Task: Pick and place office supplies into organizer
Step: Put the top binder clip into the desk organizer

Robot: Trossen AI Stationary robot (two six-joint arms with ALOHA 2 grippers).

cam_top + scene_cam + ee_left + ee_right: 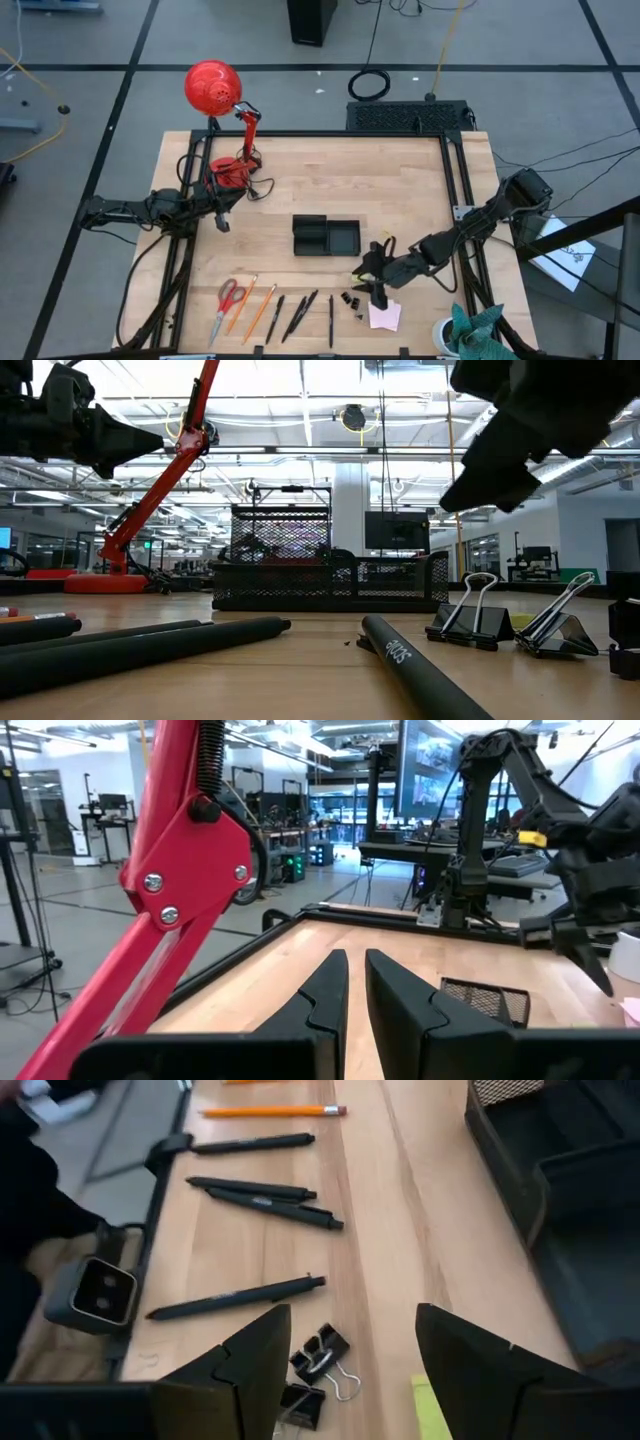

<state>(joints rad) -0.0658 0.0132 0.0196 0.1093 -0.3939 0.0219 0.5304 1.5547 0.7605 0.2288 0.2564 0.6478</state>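
High view laid out the whole table: the organizer [326, 236] sat near the middle, and my right gripper [377, 272] hung just beside its right front corner, over the clips [353, 299] and close to the sticky pad [385, 316]. Along the front edge lay the scissors [227, 298], two pencils [251, 306] and the pens [302, 313], well apart from the tray. My left gripper [221, 221] waited beside the lamp [227, 128].

Right wrist view showed what the overhead could not: my right fingers [255, 1355] stood wide apart with nothing between them, the binder clips on the wood below the gap, four pens [240, 1297] and one pencil [273, 1112] beyond, and the tray's dark wall [510, 1170] off to one side. A yellow-green edge [428, 1410] showed near one finger.

Low view alone gave the clips [468, 622] upright with their wire handles raised, and the mesh organizer [330, 575] behind the pens [140, 645].

Left wrist view showed my left fingers [330, 995] nearly together, holding nothing, with the red lamp arm [185, 850] close by.
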